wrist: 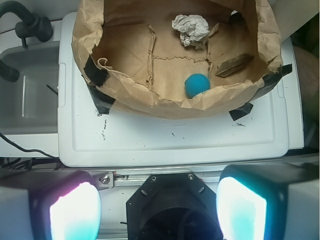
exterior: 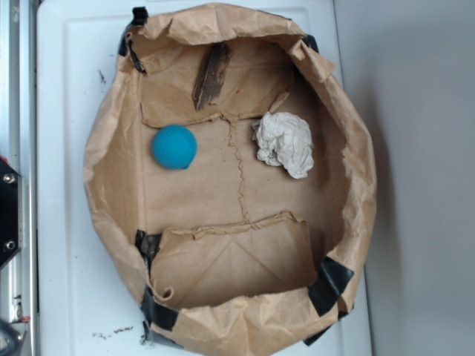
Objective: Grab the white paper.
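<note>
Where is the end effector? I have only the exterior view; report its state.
Observer: The wrist view shows the end effector open and empty, outside the brown paper bag.
Operator: Give me its line to the crumpled white paper.
Observer: The paper lies near the bag's far wall; the blue ball sits nearer, just inside the near wall.
Operator: Name anything beside the white lid.
Observer: A grey tub with black hoses, at the picture's left.

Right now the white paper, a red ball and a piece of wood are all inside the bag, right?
Not quite: the ball is blue, as the exterior view shows. The white paper and the wood are inside the bag.
</note>
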You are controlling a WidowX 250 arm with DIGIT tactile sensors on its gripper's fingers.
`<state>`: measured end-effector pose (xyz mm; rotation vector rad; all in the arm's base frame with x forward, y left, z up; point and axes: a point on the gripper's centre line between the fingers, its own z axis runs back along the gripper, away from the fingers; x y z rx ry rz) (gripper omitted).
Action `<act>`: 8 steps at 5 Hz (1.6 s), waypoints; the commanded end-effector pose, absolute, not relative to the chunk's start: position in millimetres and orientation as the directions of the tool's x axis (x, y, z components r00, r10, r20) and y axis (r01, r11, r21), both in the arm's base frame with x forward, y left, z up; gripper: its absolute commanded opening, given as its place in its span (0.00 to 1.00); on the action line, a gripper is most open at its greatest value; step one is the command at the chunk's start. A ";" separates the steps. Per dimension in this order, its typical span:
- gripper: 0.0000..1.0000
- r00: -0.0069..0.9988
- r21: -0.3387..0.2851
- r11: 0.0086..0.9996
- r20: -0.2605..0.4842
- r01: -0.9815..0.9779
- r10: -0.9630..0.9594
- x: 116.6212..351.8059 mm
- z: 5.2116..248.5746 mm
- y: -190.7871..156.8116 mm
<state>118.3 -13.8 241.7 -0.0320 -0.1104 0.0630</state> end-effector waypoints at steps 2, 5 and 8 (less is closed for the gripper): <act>1.00 0.979 -0.068 0.990 0.155 -0.123 0.132 168.3 291.7 36.2; 1.00 0.967 -0.215 0.956 0.201 0.200 -0.157 280.8 274.2 115.0; 1.00 0.955 -0.188 0.956 0.239 0.225 -0.177 276.3 254.7 91.8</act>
